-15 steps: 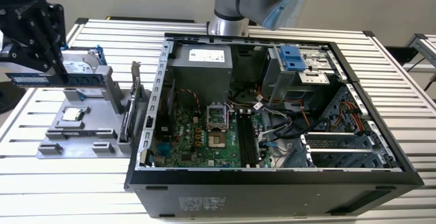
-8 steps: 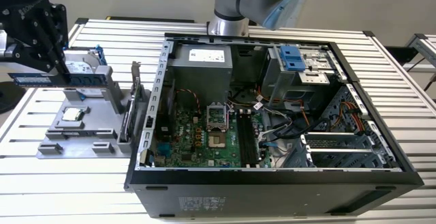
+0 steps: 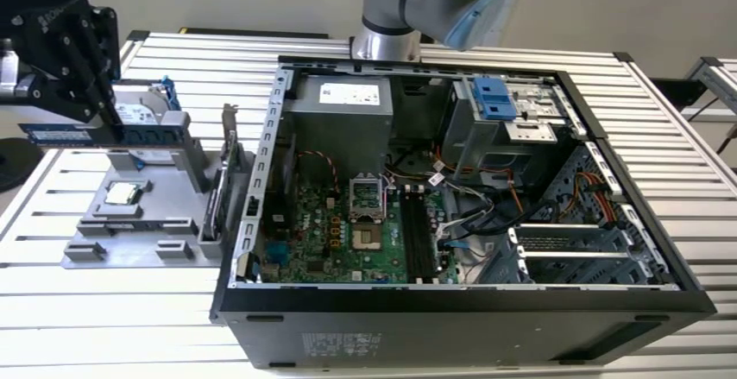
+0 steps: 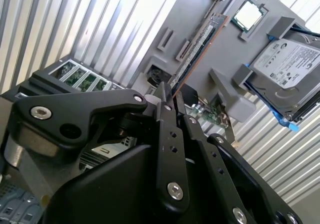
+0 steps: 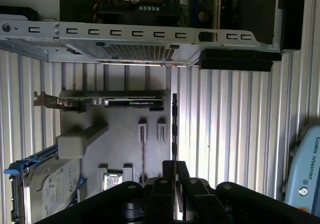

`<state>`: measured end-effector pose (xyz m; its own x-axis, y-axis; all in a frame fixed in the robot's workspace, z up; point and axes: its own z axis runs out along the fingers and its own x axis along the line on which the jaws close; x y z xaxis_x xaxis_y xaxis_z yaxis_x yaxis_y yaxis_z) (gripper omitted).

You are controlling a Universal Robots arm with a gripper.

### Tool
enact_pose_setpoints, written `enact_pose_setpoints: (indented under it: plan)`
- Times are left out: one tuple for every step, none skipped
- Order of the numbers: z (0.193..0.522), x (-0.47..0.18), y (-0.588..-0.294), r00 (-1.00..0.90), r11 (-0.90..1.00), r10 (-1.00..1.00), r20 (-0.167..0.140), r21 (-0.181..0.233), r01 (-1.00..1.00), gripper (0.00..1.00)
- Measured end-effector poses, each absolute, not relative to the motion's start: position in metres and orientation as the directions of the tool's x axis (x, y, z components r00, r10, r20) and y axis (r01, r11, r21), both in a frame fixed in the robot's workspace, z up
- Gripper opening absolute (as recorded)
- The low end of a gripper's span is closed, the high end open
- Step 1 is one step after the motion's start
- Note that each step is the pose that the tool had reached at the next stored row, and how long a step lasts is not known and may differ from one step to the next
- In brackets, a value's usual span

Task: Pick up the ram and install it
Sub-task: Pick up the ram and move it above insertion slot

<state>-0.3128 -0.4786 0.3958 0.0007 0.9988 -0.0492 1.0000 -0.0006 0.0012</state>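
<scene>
Because the jaws are clamped near the middle of the thin blue ram (image 3: 64,131), held up over the grey tray (image 3: 129,232) beside the computer case (image 3: 461,310), it might tip, slip, or bump the case wall.

The holder (image 3: 144,224) stands on the counter (image 3: 103,327) just beside the case (image 3: 461,306), on the exterior view's left. On it lie the processor (image 3: 123,193) and, behind, the hard drive (image 3: 141,113); the ram (image 3: 55,132) hangs in the jaws above.
</scene>
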Motion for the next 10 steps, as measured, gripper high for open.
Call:
enact_pose_setpoints:
  plan:
    - [0.3959,-0.3122,-0.4786,0.001,0.000,0.999,-0.049,0.001,1.000,0.00]
    - [0.3958,-0.3118,-0.4786,0.001,-0.001,0.999,-0.049,0.001,1.000,0.00]
    - [0.3959,-0.3113,-0.4786,0.001,-0.001,0.999,-0.050,0.001,1.000,0.00]
    - [0.3959,-0.3107,-0.4786,0.001,0.000,0.999,-0.050,0.001,1.000,0.00]
    - [0.3958,-0.3102,-0.4786,0.001,-0.001,0.999,-0.050,0.001,1.000,0.00]
    - [0.3958,-0.3097,-0.4786,0.001,-0.001,0.999,-0.050,0.001,1.000,0.00]
    - [0.3958,-0.3092,-0.4786,0.001,-0.001,0.999,-0.050,0.001,1.000,0.00]
    - [0.3959,-0.3087,-0.4786,0.001,-0.001,0.999,-0.050,0.001,1.000,0.00]
    - [0.3958,-0.3082,-0.4786,0.001,-0.001,0.999,-0.050,0.001,1.000,0.00]
    - [0.3958,-0.3077,-0.4786,0.001,-0.001,0.999,-0.050,0.001,1.000,0.00]
